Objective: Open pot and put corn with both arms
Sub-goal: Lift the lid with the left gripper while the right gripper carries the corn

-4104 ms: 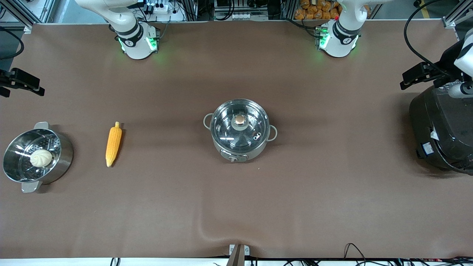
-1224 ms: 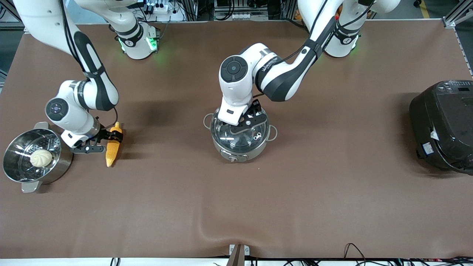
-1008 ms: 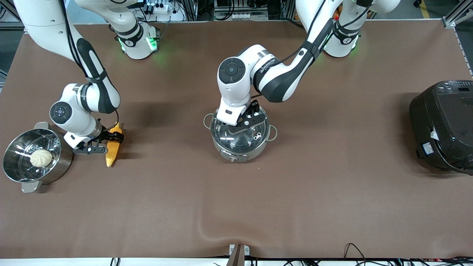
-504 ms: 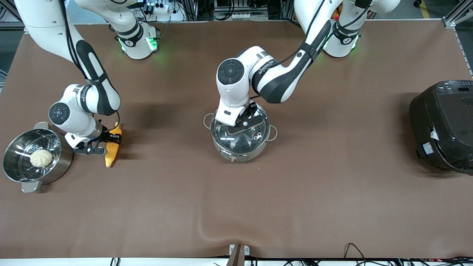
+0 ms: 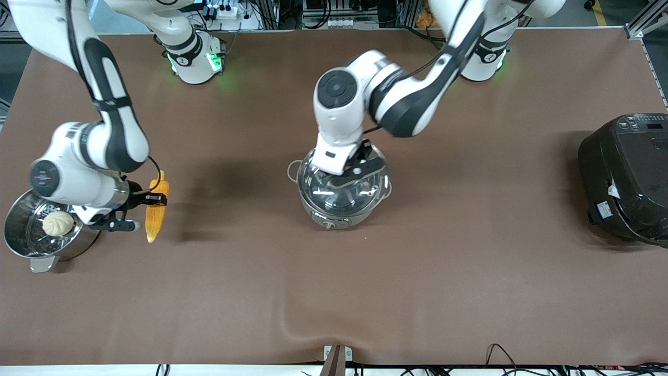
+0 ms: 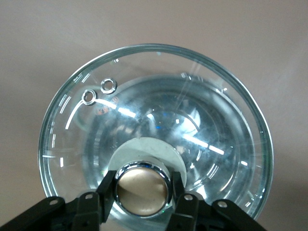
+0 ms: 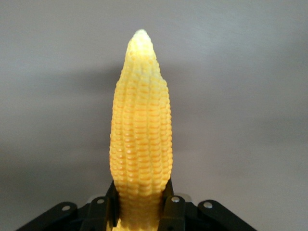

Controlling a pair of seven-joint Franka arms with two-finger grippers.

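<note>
The brown table (image 5: 469, 292) carries a black rice cooker (image 5: 626, 177) at the left arm's end and a steel steamer pot (image 5: 36, 245) with a white bun (image 5: 57, 223) in it at the right arm's end. At the middle stands the pot (image 5: 339, 203), its grey base and front knob turned toward the front camera.

The glass lid (image 5: 360, 183) hangs just above the pot, shifted slightly off its rim, so the opening step is under way and, by my reading, barely begun. The left tool (image 6: 142, 192) is clamped on the lid's copper knob (image 6: 142, 188), one finger pressed on each side.

The corn (image 5: 156, 209) is off the table, over the ground beside the steamer pot, with its shadow lying apart from it. The right tool (image 7: 139, 204) is closed around the cob's thick end, leaving the tapered tip free.

Next, I judge, the lid must be carried well clear of the pot's mouth and held there. The corn must then travel across to the middle and be lowered inside without meeting the lid or the left arm.
</note>
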